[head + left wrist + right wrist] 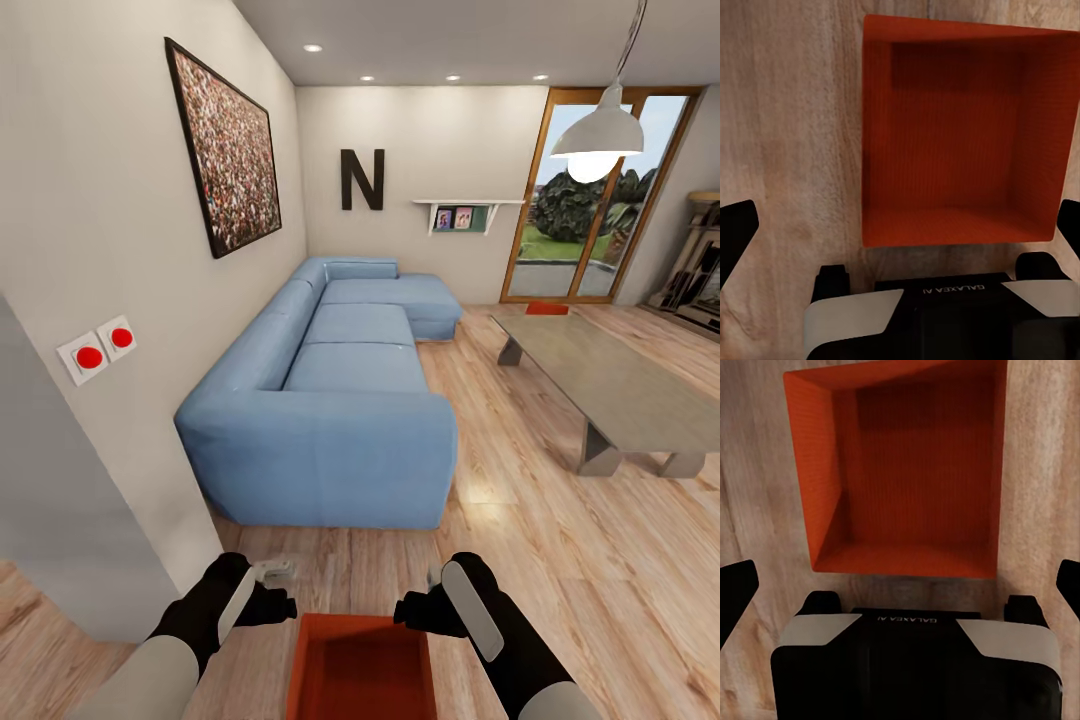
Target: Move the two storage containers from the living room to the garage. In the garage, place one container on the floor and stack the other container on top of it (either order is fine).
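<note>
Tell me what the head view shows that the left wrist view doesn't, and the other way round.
Head view: the blue sofa, the letter N, the low table, a second orange bin by the glass doors, both arms. Left wrist view: the near bin's whole ribbed, empty inside, and the open left end effector. Both: that near bin on the wood floor.

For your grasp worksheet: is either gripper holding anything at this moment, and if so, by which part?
Nothing is held. The left gripper and right gripper are both open above the wood floor, flanking the orange-red storage container without touching it.
</note>
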Motion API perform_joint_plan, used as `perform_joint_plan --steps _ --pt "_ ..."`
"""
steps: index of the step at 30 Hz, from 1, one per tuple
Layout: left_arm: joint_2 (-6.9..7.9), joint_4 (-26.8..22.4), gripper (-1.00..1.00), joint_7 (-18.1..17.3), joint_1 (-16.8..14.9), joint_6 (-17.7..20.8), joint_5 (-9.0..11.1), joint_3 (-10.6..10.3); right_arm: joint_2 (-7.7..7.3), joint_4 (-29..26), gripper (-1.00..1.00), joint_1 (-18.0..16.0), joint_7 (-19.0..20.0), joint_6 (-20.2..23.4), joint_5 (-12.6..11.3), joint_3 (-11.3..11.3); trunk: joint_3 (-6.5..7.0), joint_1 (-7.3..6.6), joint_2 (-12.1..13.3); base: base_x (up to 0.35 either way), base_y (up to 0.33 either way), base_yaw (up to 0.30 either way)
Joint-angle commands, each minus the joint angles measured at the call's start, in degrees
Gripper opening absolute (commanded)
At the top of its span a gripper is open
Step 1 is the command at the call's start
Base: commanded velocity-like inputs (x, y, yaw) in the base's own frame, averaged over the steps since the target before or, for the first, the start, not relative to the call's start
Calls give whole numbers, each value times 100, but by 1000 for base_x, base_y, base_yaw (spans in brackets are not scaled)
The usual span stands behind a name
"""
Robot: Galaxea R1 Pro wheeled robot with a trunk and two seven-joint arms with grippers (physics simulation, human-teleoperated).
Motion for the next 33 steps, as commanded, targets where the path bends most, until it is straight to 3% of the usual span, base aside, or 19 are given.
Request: perform_joint_plan --steps 1,33 --pt "3 -7 100 21 -3 28 49 -5 1 -5 100 -4 -57 9 -57 7 -6 0 -4 0 0 0" --pt "8 -7 100 17 -4 28 50 1 -1 -7 100 -3 -52 9 -82 -1 16 0 -4 0 0 0"
